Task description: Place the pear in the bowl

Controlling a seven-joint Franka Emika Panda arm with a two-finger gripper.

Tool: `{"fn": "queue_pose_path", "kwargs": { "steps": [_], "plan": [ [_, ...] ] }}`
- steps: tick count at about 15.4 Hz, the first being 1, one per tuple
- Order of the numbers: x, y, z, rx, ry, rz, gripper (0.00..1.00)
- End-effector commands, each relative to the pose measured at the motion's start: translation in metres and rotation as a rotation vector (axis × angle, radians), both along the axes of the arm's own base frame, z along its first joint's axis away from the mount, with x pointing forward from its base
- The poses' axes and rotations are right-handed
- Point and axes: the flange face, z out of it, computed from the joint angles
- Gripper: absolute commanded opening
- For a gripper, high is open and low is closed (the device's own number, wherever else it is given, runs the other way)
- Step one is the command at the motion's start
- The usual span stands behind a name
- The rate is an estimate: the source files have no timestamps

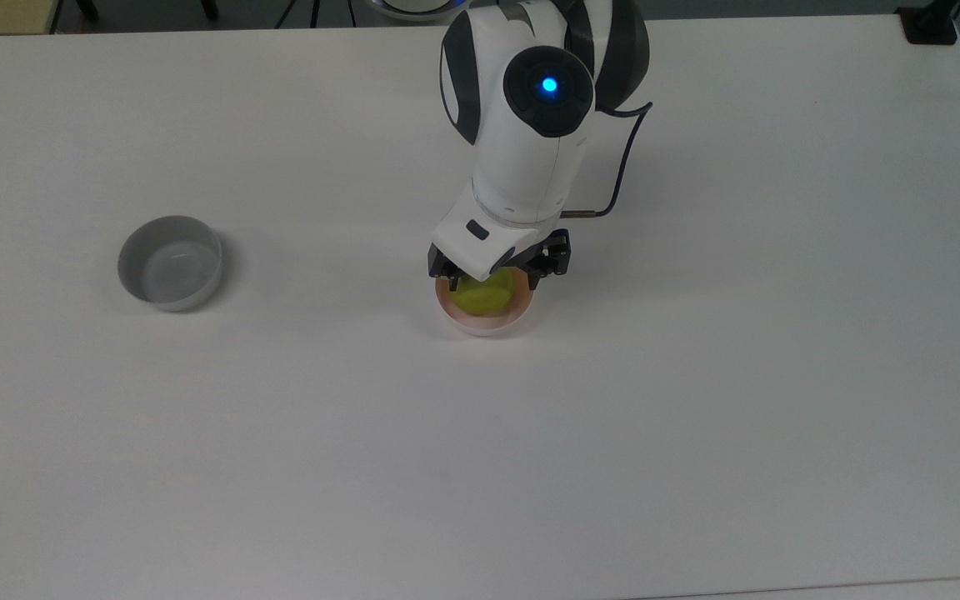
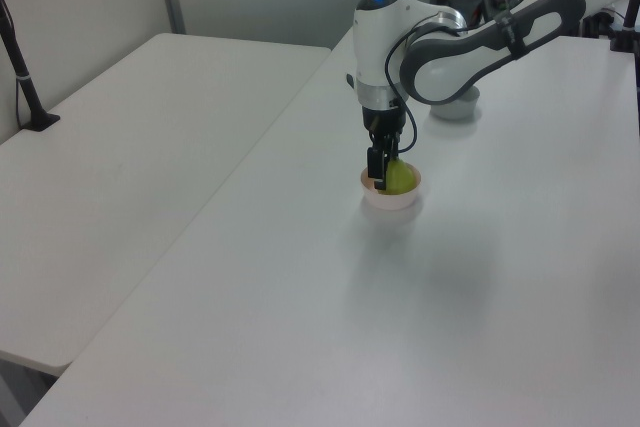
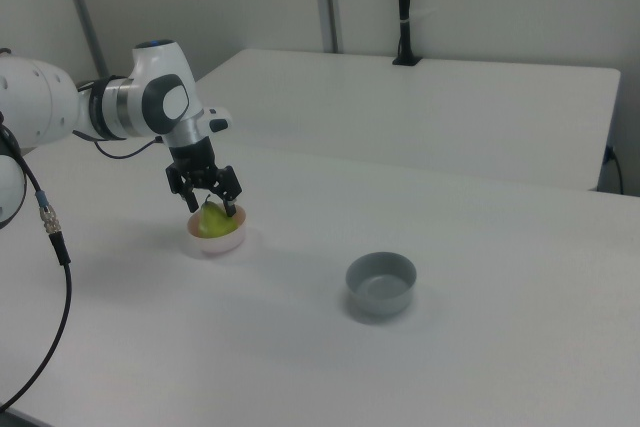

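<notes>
The end effector (image 1: 490,279) has let go of the pear (image 1: 487,296), lowered inside the pink bowl (image 1: 484,322)

Pear (image 1: 486,294) yellow-green; bowl (image 1: 484,322) pale pink; other bowl (image 1: 169,262) grey; table (image 1: 697,417) white.

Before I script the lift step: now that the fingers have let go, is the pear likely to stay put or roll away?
The pear looks rounded, so on bare table it would probably roll. Here it sits low inside the pink bowl, whose wall should likely catch it. The gripper straddles it, so a straight lift seems safest; the light-looking bowl might shift if nudged.
</notes>
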Motion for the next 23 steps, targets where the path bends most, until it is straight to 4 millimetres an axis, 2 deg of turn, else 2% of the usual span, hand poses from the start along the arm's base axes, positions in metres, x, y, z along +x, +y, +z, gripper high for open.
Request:
{"fn": "queue_pose_path", "kwargs": {
  "steps": [1,4,6,11,14,15,20,23],
  "plan": [
    [-0.002,-0.004,0.023,0.003,-0.045,-0.032,1.00],
    [-0.008,-0.014,0.057,-0.003,-0.050,-0.047,1.00],
    [-0.016,-0.024,0.086,-0.006,-0.050,-0.059,1.00],
    [-0.046,-0.074,0.164,-0.007,-0.031,-0.137,1.00],
    [-0.065,-0.096,0.193,-0.007,-0.007,-0.149,1.00],
    [-0.072,-0.111,0.209,0.023,-0.020,-0.176,1.00],
    [-0.090,-0.133,0.236,0.088,-0.004,-0.220,1.00],
    [-0.091,-0.134,0.239,0.104,-0.007,-0.226,1.00]
  ]
}}
